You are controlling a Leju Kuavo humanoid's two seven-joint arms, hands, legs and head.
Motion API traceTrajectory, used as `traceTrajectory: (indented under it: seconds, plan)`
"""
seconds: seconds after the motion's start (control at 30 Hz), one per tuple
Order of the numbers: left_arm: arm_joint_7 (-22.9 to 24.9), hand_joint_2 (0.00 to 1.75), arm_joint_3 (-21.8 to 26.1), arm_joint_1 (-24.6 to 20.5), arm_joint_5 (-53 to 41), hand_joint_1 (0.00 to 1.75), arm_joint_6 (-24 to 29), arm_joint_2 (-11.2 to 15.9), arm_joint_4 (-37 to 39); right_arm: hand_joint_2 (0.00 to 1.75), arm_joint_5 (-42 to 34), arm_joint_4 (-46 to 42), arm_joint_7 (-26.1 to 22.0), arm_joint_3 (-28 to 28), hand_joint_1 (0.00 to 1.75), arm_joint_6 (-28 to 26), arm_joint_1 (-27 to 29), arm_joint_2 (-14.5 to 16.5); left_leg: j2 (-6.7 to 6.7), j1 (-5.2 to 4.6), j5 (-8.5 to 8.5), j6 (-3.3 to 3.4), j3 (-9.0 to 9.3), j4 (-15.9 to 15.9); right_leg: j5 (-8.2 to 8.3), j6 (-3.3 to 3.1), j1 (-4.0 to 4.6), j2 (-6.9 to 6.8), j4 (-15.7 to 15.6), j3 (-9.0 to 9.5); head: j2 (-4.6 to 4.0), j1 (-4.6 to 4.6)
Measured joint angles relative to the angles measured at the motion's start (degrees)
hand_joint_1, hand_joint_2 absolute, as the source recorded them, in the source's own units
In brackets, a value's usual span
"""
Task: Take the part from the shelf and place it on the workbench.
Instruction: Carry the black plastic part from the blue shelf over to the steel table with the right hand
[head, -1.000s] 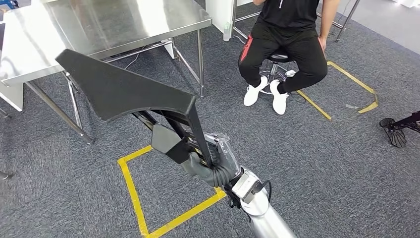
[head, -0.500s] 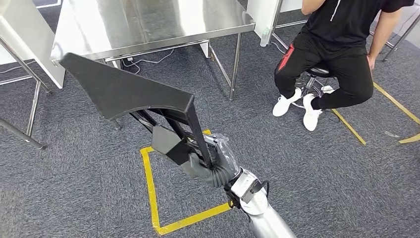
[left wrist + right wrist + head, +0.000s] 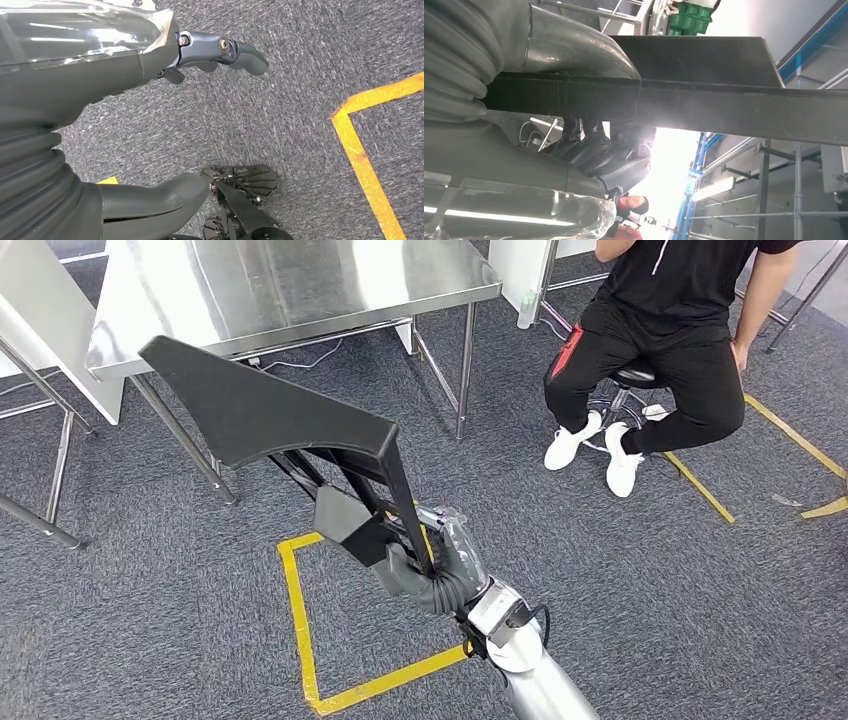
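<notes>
The part [image 3: 265, 410] is a large black wedge-shaped panel on a black strut frame. My right hand [image 3: 435, 565] grips the frame's lower strut and holds the part up above the carpet, its panel pointing toward the workbench. The steel workbench [image 3: 290, 280] stands just beyond the part's far tip. In the right wrist view my right hand [image 3: 524, 165] wraps around the part's black bar [image 3: 724, 107]. In the left wrist view my left hand [image 3: 75, 100] hangs over the carpet, fingers apart, holding nothing.
A person in black [image 3: 660, 330] sits on a stool at the right, close to the workbench's corner. Yellow tape [image 3: 300, 620] marks a square on the grey carpet below the part. A second table's legs [image 3: 45, 520] stand at the left.
The whole picture has shifted, so the camera moved: the workbench now lies more squarely ahead of the part. My right hand keeps the same grip on the part.
</notes>
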Motion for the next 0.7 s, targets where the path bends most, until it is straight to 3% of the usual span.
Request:
traceTrajectory:
  seconds: [0.1,0.17,0.23,0.3,0.33,0.4,0.43,0.47,0.57,0.63,0.7]
  plan:
    - [-0.15,1.75,-0.05,-0.02,0.04,0.0,-0.14,0.01,0.0,1.75,0.19,0.01,0.03,-0.09,1.75,-0.31,0.14,0.0,0.07,0.11,0.04,0.8,1.4,-1.73,0.57,0.89,0.4,-0.11,1.5,0.06,0.0,0.06]
    - [-0.21,1.75,-0.23,-0.05,0.1,0.0,-0.21,-0.02,0.0,1.75,0.32,-0.01,0.03,-0.16,1.75,-0.49,0.12,0.03,0.24,0.33,0.16,1.04,2.62,-2.28,-1.63,0.77,0.36,-0.27,5.19,-1.79,0.0,0.08]
    - [-0.23,1.75,-0.5,-0.03,0.16,0.0,-0.23,-0.02,0.01,1.75,0.38,-0.02,0.03,-0.28,1.75,-0.63,0.27,0.01,0.45,0.32,0.13,1.05,2.74,-2.25,-4.72,0.54,0.13,-0.35,11.66,-5.26,0.0,0.08]
    - [-0.22,1.75,-0.72,0.05,0.19,0.0,-0.25,-0.07,0.01,1.75,0.41,-0.02,0.06,-0.4,1.75,-0.74,0.57,-0.09,0.53,0.49,-0.08,0.7,2.79,-2.12,-5.66,1.04,-0.29,-0.38,14.66,-7.33,0.0,0.07]
    - [-0.22,1.75,-0.79,0.07,0.23,0.0,-0.26,-0.12,0.01,1.75,0.44,-0.02,0.07,-0.43,1.75,-0.76,0.65,-0.12,0.47,0.69,-0.27,0.36,2.87,-1.95,-4.72,1.84,-0.6,-0.39,13.14,-6.84,0.0,0.07]
    - [-0.23,1.75,-0.92,0.07,0.35,0.0,-0.27,-0.14,0.01,1.75,0.53,0.0,0.1,-0.45,1.75,-0.8,0.7,-0.14,0.26,1.25,-1.02,-0.74,3.09,-1.18,-1.37,3.82,-1.23,-0.26,6.06,-3.63,0.0,0.07]
    - [-0.25,1.75,-0.95,0.04,0.41,0.0,-0.24,-0.03,0.05,1.75,0.6,0.01,0.11,-0.45,1.75,-0.82,0.71,-0.14,0.15,1.46,-1.48,-1.35,3.1,-0.62,-0.73,4.18,-1.31,-0.13,3.07,-2.47,0.0,0.18]
    - [-0.26,1.75,-0.98,0.02,0.43,0.0,-0.21,0.05,0.09,1.75,0.65,0.02,0.16,-0.46,1.75,-0.84,0.7,-0.13,0.06,1.54,-1.95,-1.94,2.9,-0.15,-0.7,3.77,-1.25,-0.17,1.5,-1.66,0.0,0.26]
    - [-0.31,1.75,-1.07,0.03,0.4,0.0,-0.2,0.14,0.14,1.75,0.81,0.0,0.26,-0.58,1.75,-0.91,0.85,-0.01,0.09,1.56,-2.76,-2.97,2.65,0.82,-1.2,0.54,-1.01,-0.51,1.67,-1.35,0.0,0.16]
    - [-0.31,1.75,-1.09,-0.05,0.4,0.0,-0.19,0.18,0.14,1.75,0.89,-0.07,0.28,-0.68,1.75,-0.94,0.88,0.15,1.3,1.72,-3.19,-3.27,2.04,2.57,-1.19,-0.6,-1.04,-0.68,1.58,-0.57,0.0,0.06]
    - [-0.32,1.75,-1.1,-0.22,0.38,0.0,-0.19,0.21,0.14,1.75,0.93,-0.15,0.27,-0.75,1.75,-0.94,0.85,0.34,2.94,1.78,-4.58,-3.64,-1.23,7.97,-1.72,-1.36,-0.82,-0.96,1.52,0.16,0.0,0.03]
